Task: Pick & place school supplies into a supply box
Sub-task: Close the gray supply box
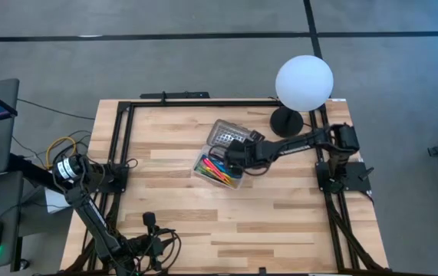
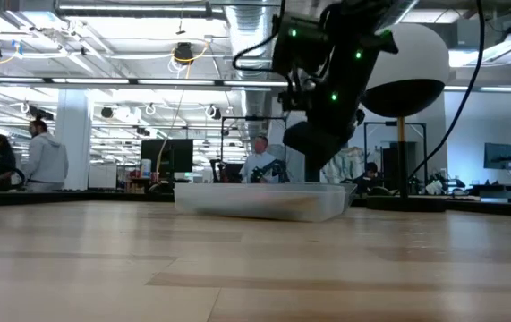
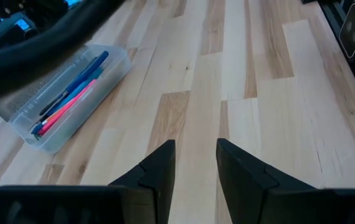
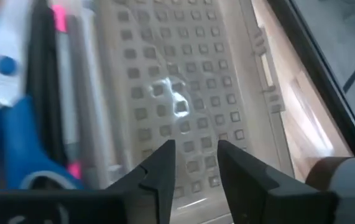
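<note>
The pale plank desk (image 1: 226,222) is smooth butcher-block wood. Toward its far right corner stands a round white globe lamp (image 1: 304,82). Near the middle lies the supply box (image 1: 220,159), a clear rectangular plastic case whose open lid is studded with small squares. Slim pens (image 3: 65,99) and blue-handled scissors (image 4: 6,124) lie inside. The right tool (image 1: 234,153) hangs over the lid, fingers slightly apart, seemingly empty. The left tool (image 3: 196,162) hovers by the near left corner, fingers apart, empty.
</note>
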